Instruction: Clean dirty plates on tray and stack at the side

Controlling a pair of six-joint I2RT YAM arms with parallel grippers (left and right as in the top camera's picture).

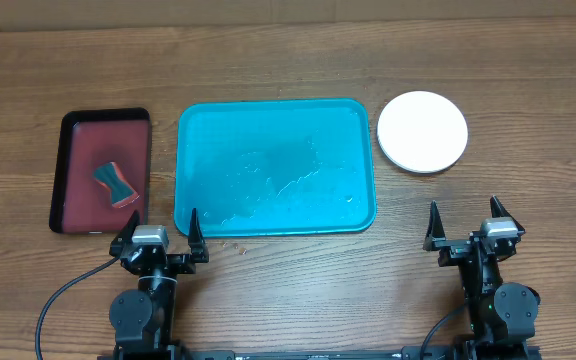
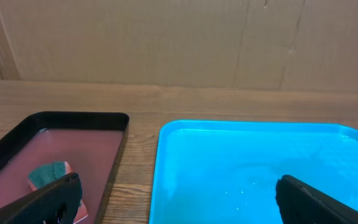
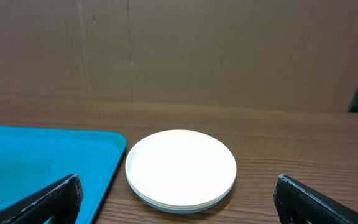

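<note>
The plates [image 1: 422,131] sit in one stack on the table right of the turquoise tray [image 1: 274,168]. The white plate is on top; thin edges of others show beneath it in the right wrist view [image 3: 180,169]. The tray holds no plates, only wet streaks and droplets, and it also shows in the left wrist view [image 2: 260,171]. My left gripper [image 1: 159,238] is open and empty at the tray's front left corner. My right gripper [image 1: 465,229] is open and empty, in front of the plate stack.
A dark red, black-rimmed small tray [image 1: 103,170] lies left of the turquoise tray and holds a green and red sponge [image 1: 115,182]. A cardboard wall stands behind the table.
</note>
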